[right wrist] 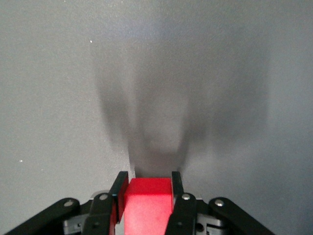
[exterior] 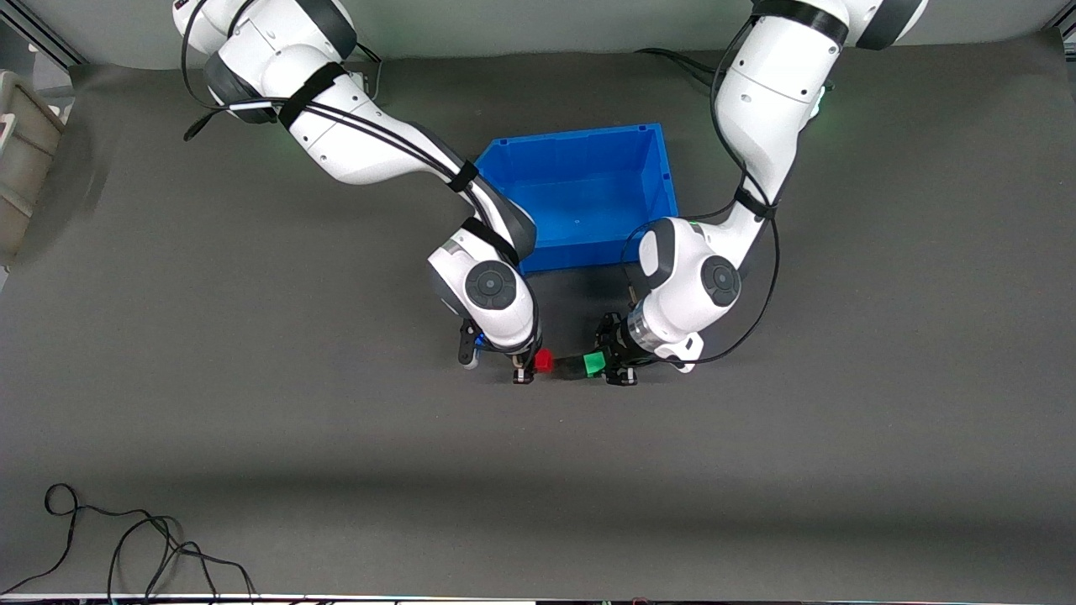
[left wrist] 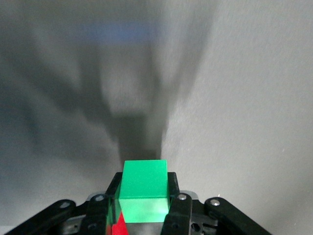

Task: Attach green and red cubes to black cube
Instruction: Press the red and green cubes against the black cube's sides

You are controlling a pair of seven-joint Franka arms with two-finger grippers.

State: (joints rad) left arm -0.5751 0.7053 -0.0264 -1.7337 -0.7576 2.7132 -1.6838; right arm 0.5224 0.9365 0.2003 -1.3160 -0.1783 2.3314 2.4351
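1 red cube [exterior: 545,360], 1 green cube [exterior: 594,364], 1 blue bin [exterior: 588,143], 2 arms.

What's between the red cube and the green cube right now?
In the front view, a dark gap lies between the red cube and the green cube, each clamped in a gripper's jaws; whether the black cube sits in it cannot be made out.

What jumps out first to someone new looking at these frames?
The two arms meet in the middle of the table, nearer the front camera than the blue bin. The right gripper is shut on the red cube and the left gripper is shut on the green cube, the two cubes facing each other with a dark gap between them. Whether the black cube sits in that gap cannot be made out.
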